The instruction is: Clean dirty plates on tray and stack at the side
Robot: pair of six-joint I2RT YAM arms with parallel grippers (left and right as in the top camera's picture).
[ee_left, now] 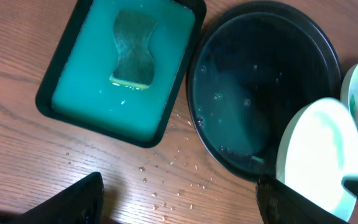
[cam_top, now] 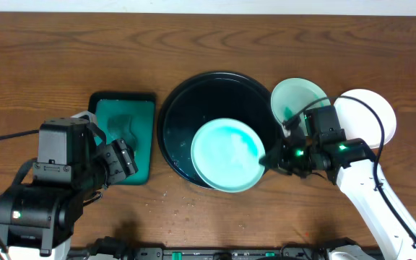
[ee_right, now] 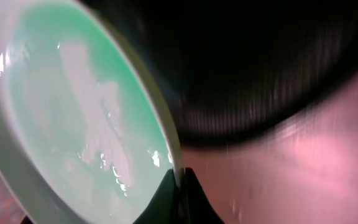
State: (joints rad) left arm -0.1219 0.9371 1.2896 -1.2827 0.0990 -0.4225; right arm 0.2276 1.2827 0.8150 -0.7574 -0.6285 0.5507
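1. The held plate (cam_top: 226,155) is pinched at its rim by the right hand (cam_top: 271,157) above the tray (cam_top: 208,90); the grip is shown closely only by the right wrist view.
2. A mint plate (cam_top: 298,97) and a white plate (cam_top: 374,115) lie beside it on the worktop (cam_top: 49,50).
3. The left hand (cam_top: 125,159) is shown spread by its wrist view, which also shows a sponge (ee_left: 132,50).

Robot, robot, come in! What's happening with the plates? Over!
Right gripper shut on rim of smeared mint plate, over black tray. Left gripper open, empty, by sponge tray. Other mint plate, white plate beside black tray. Nothing in the way.
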